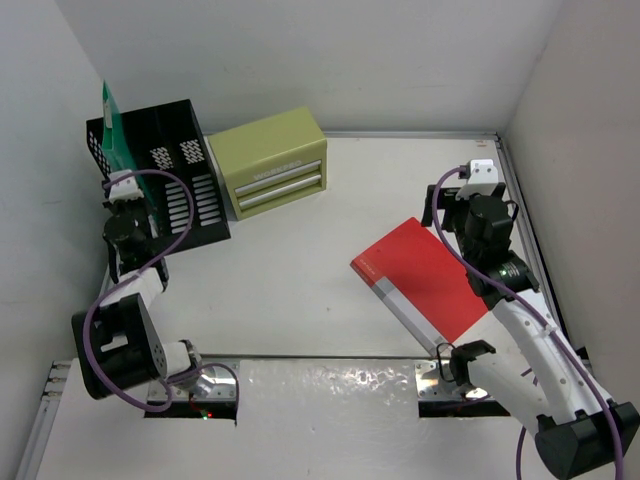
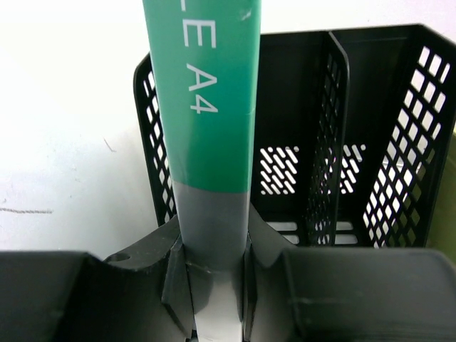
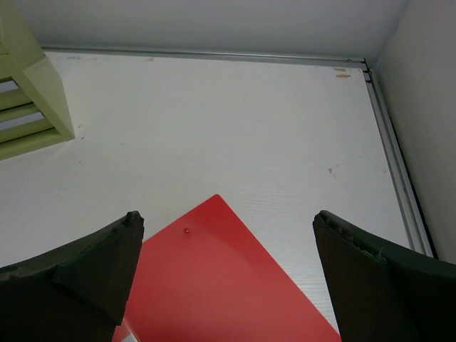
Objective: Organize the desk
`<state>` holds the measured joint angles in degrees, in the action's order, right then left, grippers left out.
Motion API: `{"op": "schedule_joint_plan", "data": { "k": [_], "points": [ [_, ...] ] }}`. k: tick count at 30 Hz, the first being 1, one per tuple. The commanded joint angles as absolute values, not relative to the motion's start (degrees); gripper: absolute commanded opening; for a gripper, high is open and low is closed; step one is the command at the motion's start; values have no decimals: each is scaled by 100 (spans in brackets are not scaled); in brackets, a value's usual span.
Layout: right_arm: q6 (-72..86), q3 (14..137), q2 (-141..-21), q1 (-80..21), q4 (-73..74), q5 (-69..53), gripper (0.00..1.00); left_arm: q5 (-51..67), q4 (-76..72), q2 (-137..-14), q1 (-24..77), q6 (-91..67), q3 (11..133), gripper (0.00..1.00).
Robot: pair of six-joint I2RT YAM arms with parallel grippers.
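On the white desk [image 1: 300,290], a green folder [image 1: 112,125] with a grey spine stands upright at the left slot of a black mesh file rack [image 1: 175,170]. My left gripper [image 1: 122,190] is shut on its lower edge. In the left wrist view the green folder [image 2: 210,107] rises between the fingers of the left gripper [image 2: 211,285], with the rack [image 2: 399,185] behind it. A red folder [image 1: 425,280] lies flat on the right of the desk. My right gripper [image 1: 455,215] hovers open over its far corner, and that view shows the red folder [image 3: 214,285] below the right gripper [image 3: 228,214].
An olive-green drawer box [image 1: 268,160] stands at the back, right of the rack, and shows as the drawer box [image 3: 32,100] at the left of the right wrist view. White walls close in the desk, and a metal rail [image 3: 399,178] runs along its right edge.
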<state>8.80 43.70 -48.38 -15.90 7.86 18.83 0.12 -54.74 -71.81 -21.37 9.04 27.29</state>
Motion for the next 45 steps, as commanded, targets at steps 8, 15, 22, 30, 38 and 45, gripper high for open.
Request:
{"op": "schedule_joint_plan", "data": {
  "k": [8, 15, 22, 30, 38, 45],
  "points": [
    [791, 4377, -4650, -1600, 651, 1890, 99, -325, -5196, -7233, -2171, 502, 2909, 0],
    [703, 4447, -4807, -1608, 799, 1600, 99, -27, -4571, -7313, -2171, 474, 2996, 24],
    [895, 5036, -5695, -1608, 1915, 1379, 99, 184, -3703, -6821, -2171, 475, 3383, 86],
    [2283, 4484, -5827, -56, 2312, -128, 99, 930, -2392, -6101, -2118, 325, 4271, 93],
    [3621, 3999, -5537, 870, 2872, 1070, 99, 1888, -320, -5896, -591, 1001, 5623, 87],
    [4392, 3833, -5212, 888, 3682, 1863, 99, 1514, 2187, -6556, 2053, 2205, 6855, 87]
  ]
}}
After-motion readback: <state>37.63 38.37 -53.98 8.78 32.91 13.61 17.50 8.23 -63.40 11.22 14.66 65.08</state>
